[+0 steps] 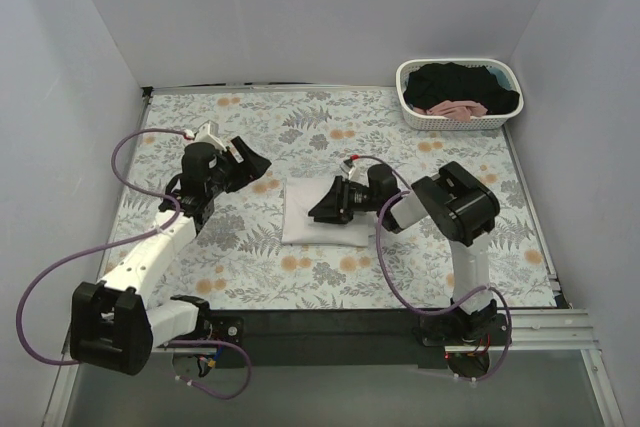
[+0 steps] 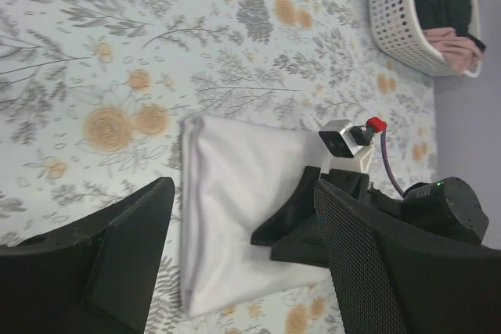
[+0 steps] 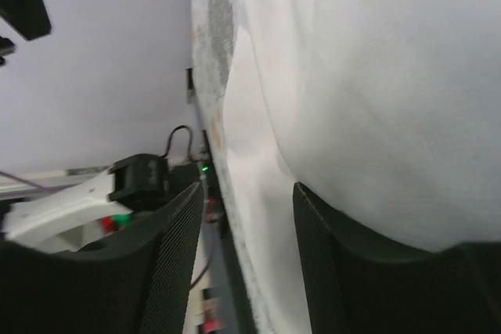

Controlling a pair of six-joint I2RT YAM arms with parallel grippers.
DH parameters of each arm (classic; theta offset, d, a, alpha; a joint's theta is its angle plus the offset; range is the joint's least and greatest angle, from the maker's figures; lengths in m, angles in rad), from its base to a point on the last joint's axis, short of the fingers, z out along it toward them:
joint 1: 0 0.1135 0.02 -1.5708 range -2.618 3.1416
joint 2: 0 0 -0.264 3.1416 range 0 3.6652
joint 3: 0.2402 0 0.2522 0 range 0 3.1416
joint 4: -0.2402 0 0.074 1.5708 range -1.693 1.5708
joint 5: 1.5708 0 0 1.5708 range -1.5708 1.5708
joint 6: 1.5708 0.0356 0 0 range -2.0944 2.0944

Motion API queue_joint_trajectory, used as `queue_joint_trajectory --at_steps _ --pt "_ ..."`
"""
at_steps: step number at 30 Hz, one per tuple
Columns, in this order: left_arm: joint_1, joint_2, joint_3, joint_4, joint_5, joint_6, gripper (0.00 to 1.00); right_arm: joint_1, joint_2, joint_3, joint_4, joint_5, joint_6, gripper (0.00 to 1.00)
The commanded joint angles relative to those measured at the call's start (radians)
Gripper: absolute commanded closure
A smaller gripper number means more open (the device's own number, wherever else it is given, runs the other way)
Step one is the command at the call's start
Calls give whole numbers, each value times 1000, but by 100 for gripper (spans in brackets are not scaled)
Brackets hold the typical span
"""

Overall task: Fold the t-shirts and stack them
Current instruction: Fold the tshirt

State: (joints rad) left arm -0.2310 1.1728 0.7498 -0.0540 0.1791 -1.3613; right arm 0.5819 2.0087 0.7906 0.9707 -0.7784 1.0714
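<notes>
Top view: white t-shirt (image 1: 303, 224) lies folded into a compact rectangle near table centre, flat on the floral tablecloth (image 1: 300, 127), its long edges running roughly 9 to 3 o'clock. The right gripper (image 1: 318, 215) is low over the shirt's middle, fingertips pointing toward 8 o'clock, and the arm reaches in from 3 o'clock. Right wrist view: jaws parted by a moderate gap. The white t-shirt (image 3: 376, 76) fills the frame at 1 to 3 o'clock and bulges against the inner face of one finger (image 3: 329, 263). A fold edge runs down through the gap, and nothing is visibly pinched. The left gripper (image 1: 250, 162) is off the shirt at about 10 o'clock from it, over bare tablecloth and apart from the cloth. Left wrist view: jaws spread wide with nothing between them. The white t-shirt (image 2: 227, 193) shows beyond the fingertips with a rounded fold along its 9 o'clock side, and the right gripper (image 2: 290, 224) rests on it at 4 o'clock. A white lattice basket (image 1: 450, 119) stands in the far corner at 1 o'clock from the shirt, well apart. Inside it are a crumpled black t-shirt (image 1: 455, 82) and a pink one (image 1: 450, 107) heaped toward the near rim. The left wrist view shows the same basket (image 2: 399, 29) at upper right, with pink cloth at its edge.
</notes>
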Motion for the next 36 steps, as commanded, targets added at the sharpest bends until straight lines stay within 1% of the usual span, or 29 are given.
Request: queue_joint_trajectory --at_steps 1,3,5,6,7,10,11,13,17,20,22,26,28,33,34,36 --pt "2 -103 -59 -141 -147 148 28 -14 108 -47 235 13 137 42" --pt "2 -143 -92 -144 -162 159 28 -14 108 -50 238 -13 137 42" --pt "2 -153 -105 -144 -167 160 28 -13 52 -57 217 -16 125 42" --pt "2 -150 -107 -142 -167 162 28 -14 27 -59 156 -13 98 42" --pt "2 -145 -107 -141 -167 160 28 -13 -23 -63 128 -7 85 42" --pt "2 -122 -92 -141 -167 171 28 9 -108 -77 51 16 52 41" --pt "1 -121 -87 -141 -199 171 28 30 -122 -79 33 28 42 41" --pt "2 -117 -86 -141 -211 172 28 55 -149 -93 16 39 33 41" --pt "1 -127 -89 -141 -227 172 28 113 -113 -129 26 65 25 41" --pt "1 -127 -92 -141 -230 174 29 118 -48 -168 85 82 27 41" --pt "2 -125 -92 -139 -227 172 29 118 -9 -171 85 84 19 42" --pt "2 -117 -96 -133 -181 166 30 116 -8 -169 62 77 2 43" --pt "2 -104 -99 -121 -103 160 30 118 -75 -162 -39 85 -54 43" --pt "2 -67 -90 -113 -53 157 31 110 -257 -111 -318 139 -214 43" --pt "1 -61 -90 -113 -47 154 31 105 -315 -96 -475 162 -303 43" --pt "2 -55 -89 -113 -40 156 31 101 -381 -21 -663 275 -411 43"
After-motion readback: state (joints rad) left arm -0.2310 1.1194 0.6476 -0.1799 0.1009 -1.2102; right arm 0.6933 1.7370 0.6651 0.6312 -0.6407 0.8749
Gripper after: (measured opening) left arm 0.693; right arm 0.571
